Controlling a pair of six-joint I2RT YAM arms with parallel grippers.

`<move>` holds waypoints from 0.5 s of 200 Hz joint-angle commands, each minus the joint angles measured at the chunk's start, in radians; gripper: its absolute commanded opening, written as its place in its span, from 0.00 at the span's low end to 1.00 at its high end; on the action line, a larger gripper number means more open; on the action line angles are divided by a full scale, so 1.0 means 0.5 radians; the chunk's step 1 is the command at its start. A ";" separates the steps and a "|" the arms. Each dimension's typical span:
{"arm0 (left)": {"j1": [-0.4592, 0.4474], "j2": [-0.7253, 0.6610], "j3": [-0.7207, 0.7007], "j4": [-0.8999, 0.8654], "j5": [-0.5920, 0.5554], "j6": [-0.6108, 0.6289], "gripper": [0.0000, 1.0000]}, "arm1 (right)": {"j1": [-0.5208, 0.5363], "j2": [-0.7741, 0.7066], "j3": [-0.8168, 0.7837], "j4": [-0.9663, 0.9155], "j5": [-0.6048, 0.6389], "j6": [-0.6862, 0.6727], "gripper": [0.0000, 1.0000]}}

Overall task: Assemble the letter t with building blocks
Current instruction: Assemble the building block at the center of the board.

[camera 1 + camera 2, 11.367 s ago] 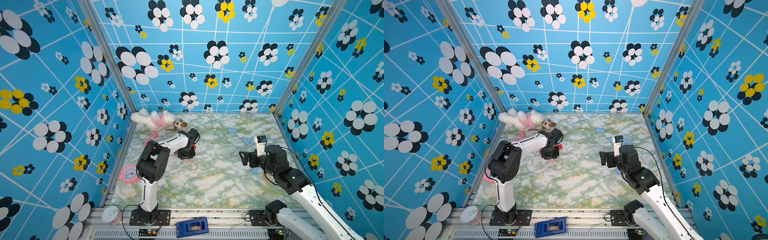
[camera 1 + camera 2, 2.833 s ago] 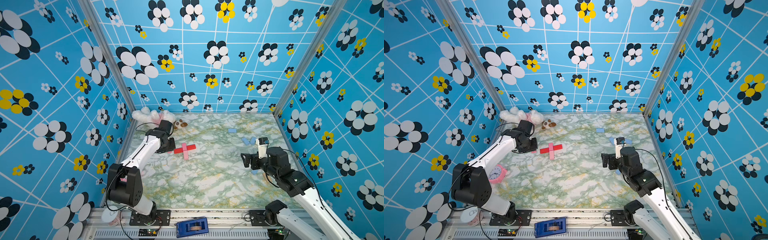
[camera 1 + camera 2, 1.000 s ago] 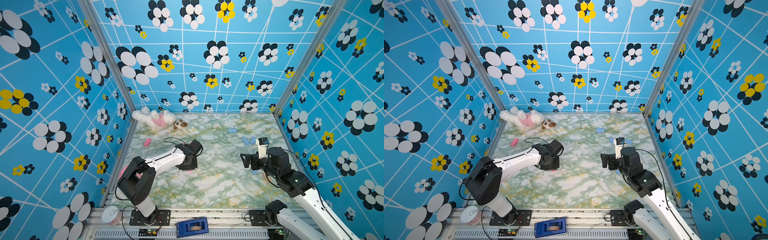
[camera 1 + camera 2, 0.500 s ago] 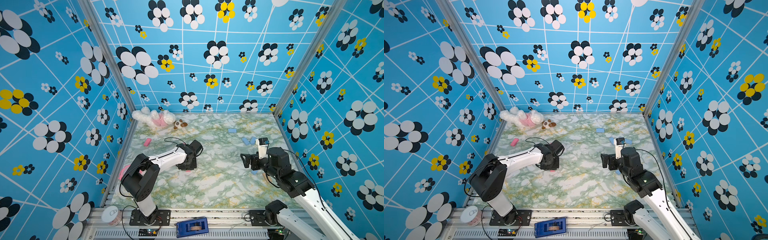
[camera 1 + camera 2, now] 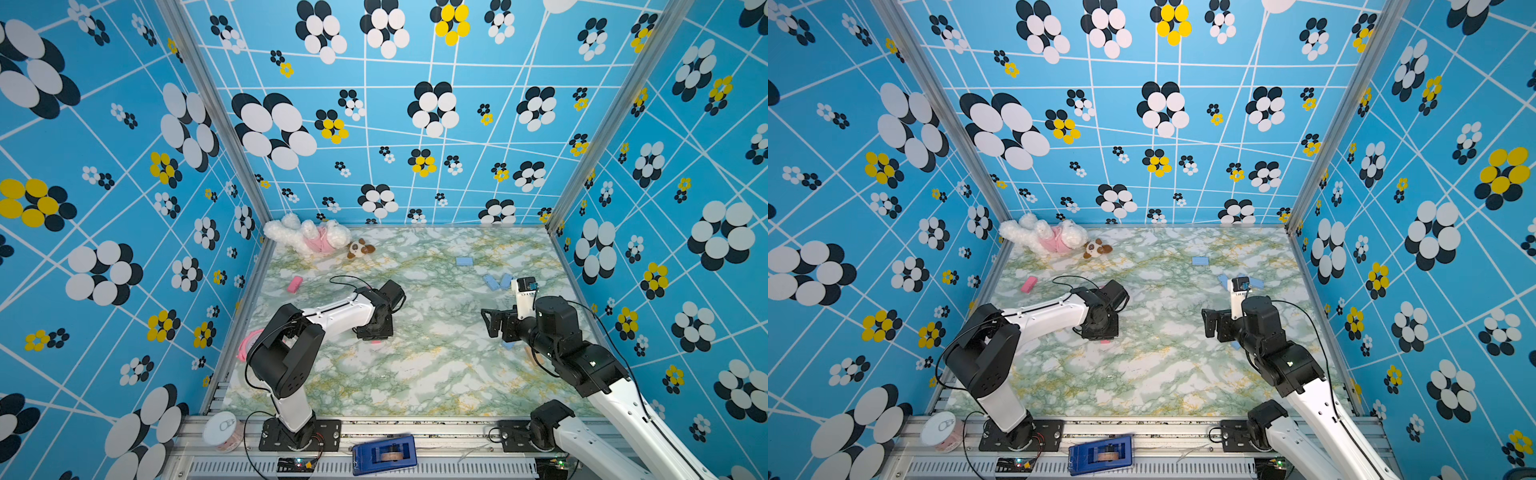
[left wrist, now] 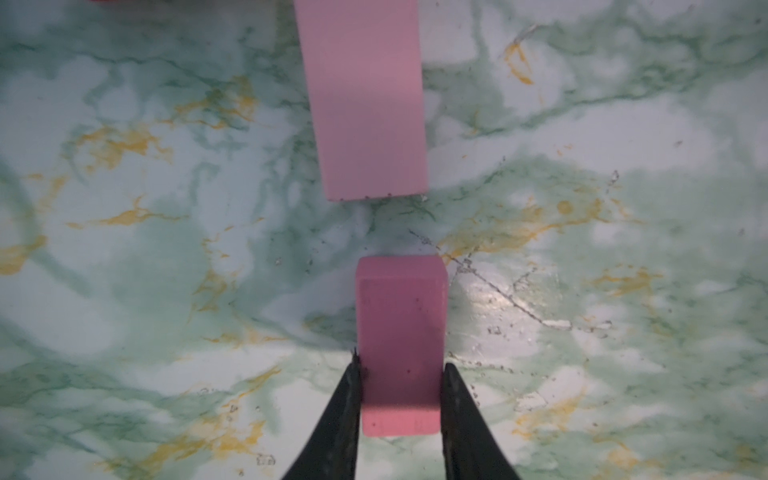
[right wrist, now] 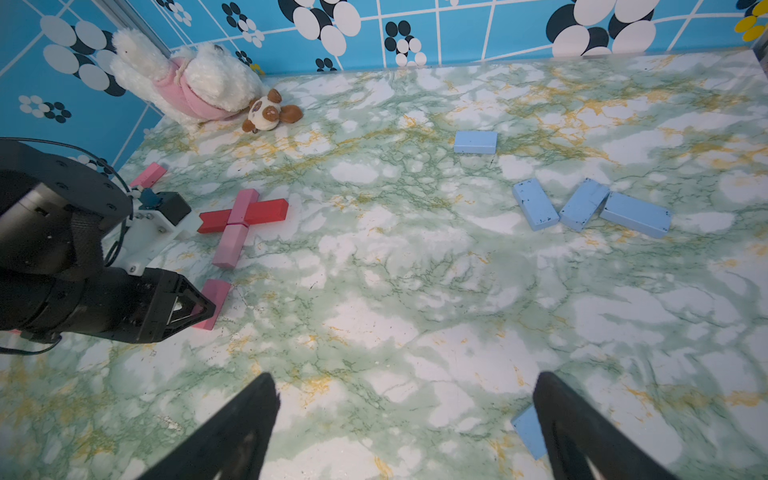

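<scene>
My left gripper [image 6: 401, 374] is shut on a pink block [image 6: 401, 345], its fingers pressed on the two long sides, low over the marble table. Just beyond it, in line, lies another pink block [image 6: 365, 99]. In the right wrist view that one is the stem [image 7: 230, 247] of a cross made with two red blocks [image 7: 266, 210] and a pink top piece [image 7: 243, 203], and the held block [image 7: 214, 301] sits a small gap short of the stem. In both top views the left gripper [image 5: 372, 332] [image 5: 1098, 332] hides the cross. My right gripper [image 5: 494, 326] hovers open and empty.
A loose pink block [image 5: 295, 284] lies at the back left, with light blue blocks [image 7: 475, 142] [image 7: 534, 203] [image 7: 636, 214] at the back right. Another blue one [image 7: 528, 432] is by my right finger. A plush toy [image 5: 309, 239] fills the back left corner. A pink clock [image 5: 245, 345] sits behind the left arm.
Since about three seconds ago the left arm has come from the back left to the near end of the cross, carrying a pink block. Over the last second it moves a short way. The right arm holds still.
</scene>
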 commanded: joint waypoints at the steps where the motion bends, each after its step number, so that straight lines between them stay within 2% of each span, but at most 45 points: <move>1: 0.034 0.034 -0.001 0.006 -0.076 0.002 0.19 | 0.017 -0.018 -0.021 -0.014 0.014 0.023 0.99; 100: 0.063 0.100 0.066 0.016 -0.077 0.017 0.20 | 0.017 -0.015 -0.028 -0.005 0.013 0.024 0.99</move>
